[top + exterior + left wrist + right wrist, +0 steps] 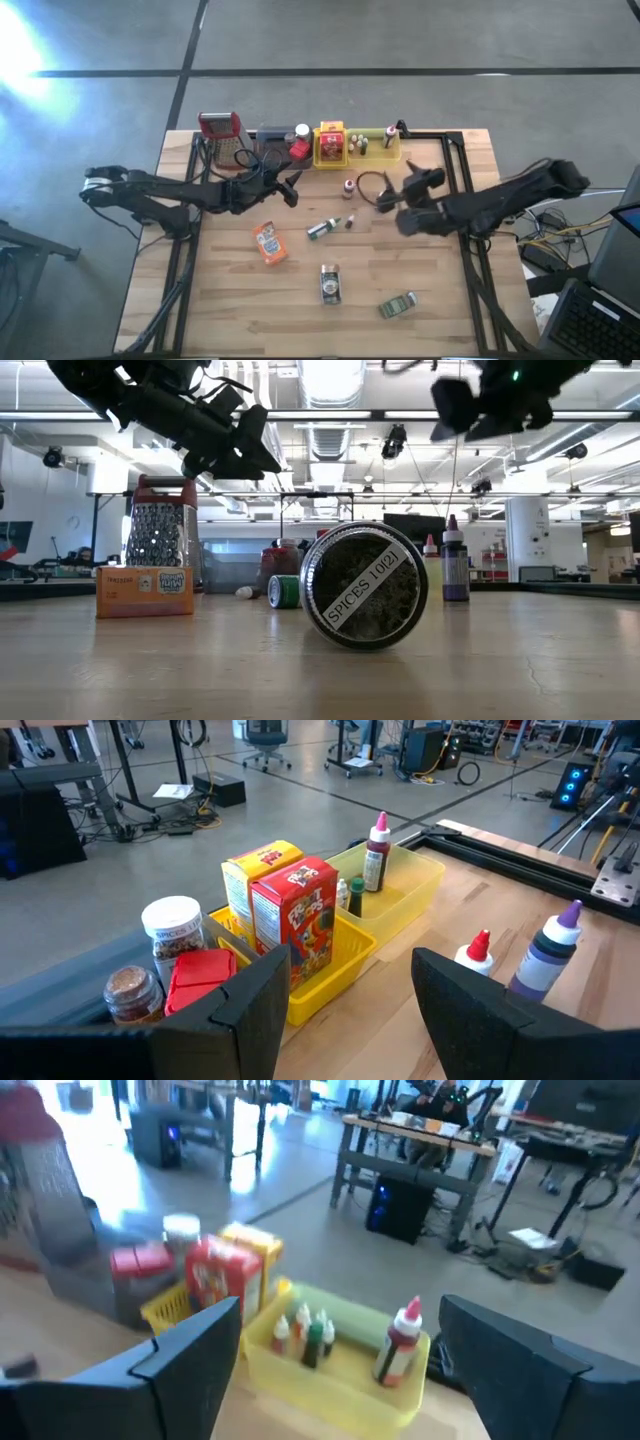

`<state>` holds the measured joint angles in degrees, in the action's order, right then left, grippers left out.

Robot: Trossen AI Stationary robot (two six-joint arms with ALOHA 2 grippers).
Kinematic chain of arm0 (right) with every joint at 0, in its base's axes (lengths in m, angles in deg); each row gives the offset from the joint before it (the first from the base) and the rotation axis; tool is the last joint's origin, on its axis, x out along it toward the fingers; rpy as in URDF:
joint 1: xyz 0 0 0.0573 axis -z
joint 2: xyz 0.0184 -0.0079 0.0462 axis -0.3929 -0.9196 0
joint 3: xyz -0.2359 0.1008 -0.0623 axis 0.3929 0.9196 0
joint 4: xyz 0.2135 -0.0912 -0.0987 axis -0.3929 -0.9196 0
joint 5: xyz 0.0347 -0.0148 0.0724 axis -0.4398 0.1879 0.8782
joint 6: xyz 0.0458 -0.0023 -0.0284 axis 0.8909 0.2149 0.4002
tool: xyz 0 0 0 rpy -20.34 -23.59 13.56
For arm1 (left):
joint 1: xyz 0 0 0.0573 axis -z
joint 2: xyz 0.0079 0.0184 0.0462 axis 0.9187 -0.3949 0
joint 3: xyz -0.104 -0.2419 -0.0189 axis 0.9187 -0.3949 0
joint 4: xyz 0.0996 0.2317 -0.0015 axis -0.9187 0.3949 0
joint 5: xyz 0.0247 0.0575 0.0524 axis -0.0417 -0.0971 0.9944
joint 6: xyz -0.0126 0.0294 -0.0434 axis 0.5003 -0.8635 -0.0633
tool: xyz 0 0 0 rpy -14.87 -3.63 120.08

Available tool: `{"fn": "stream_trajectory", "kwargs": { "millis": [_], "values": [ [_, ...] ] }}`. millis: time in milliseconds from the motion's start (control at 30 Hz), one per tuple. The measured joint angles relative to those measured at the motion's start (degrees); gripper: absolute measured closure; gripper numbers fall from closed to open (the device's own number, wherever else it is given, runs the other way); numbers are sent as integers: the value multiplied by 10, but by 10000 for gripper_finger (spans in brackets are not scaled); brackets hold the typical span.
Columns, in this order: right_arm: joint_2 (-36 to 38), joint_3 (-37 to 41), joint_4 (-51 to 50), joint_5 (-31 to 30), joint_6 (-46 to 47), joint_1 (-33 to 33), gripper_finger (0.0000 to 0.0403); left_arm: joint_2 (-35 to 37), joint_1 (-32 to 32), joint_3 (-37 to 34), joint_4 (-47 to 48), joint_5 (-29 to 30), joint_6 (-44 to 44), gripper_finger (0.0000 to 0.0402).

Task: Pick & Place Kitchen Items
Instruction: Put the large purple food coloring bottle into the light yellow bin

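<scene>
Right gripper [383, 195] hangs open and empty above the table's middle; left gripper [290, 190], seemingly half-open, holds nothing. Several kitchen items sit in the far trays [375, 155]; an orange packet [268, 242], spice tins [329, 284] and small bottles [348, 186] remain loose.

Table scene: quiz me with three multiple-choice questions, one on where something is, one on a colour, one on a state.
1. Where does the red box stand?
A. On the bare table
B. In the yellow tray
C. On the grater

2. What colour is the packet lying on the table?
A. Orange
B. Blue
C. White

3. How is the jar nearest the low camera?
A. Upright
B. Held by a gripper
C. Lying on its side

Answers:
1 B: the red box stands inside the yellow tray.
2 A: the packet is orange in the high view.
3 C: the jar lies on the table with its round labelled end facing the low camera.
</scene>
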<state>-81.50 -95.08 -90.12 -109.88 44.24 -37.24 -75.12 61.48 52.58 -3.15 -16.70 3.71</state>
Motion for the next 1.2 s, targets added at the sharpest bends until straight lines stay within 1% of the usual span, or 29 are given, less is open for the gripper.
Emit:
{"fn": "stream_trajectory", "kwargs": {
  "millis": [33, 100, 167, 233, 300, 400, 467, 500, 567, 667, 833, 1033, 1133, 1200],
  "values": [
    [16, -5, 0, 3, -12, 0, 67, 0, 0, 0, 0, 0, 0, 186],
    [48, -16, -1, 30, -42, 4, 66, 0, 0, 0, 0, 0, 0, 186],
    [79, -31, -4, 87, -76, 16, 70, 0, 0, 0, 0, 0, 0, 186],
    [111, -46, -7, 174, -116, 36, 77, 0, 0, 0, 0, 0, 0, 186],
    [137, -62, -19, 284, -142, 63, 86, 0, 0, 0, 0, 0, 0, 186],
    [164, -86, -52, 446, -150, 107, 98, 0, 0, 0, 0, 0, 0, 186],
    [172, -102, -81, 524, -153, 131, 105, 0, 0, 0, 0, 0, 0, 186],
    [172, -110, -100, 547, -157, 141, 108, 0, 0, 0, 0, 0, 0, 186],
    [169, -126, -138, 569, -170, 152, 115, 0, 0, 0, 0, 0, 0, 186],
    [159, -142, -173, 571, -197, 158, 124, 0, 0, 0, 0, 0, 0, 186],
    [134, -169, -223, 576, -211, 159, 140, 0, 0, 0, 0, 0, 0, 186],
    [101, -206, -324, 621, -211, 159, 152, 0, 0, 0, 0, 0, 0, 186],
    [88, -214, -349, 648, -212, 159, 154, 0, 0, 0, 0, 0, 0, 186],
    [84, -212, -353, 652, -213, 159, 153, 0, 0, 0, 0, 0, 0, 186]
  ]
}}
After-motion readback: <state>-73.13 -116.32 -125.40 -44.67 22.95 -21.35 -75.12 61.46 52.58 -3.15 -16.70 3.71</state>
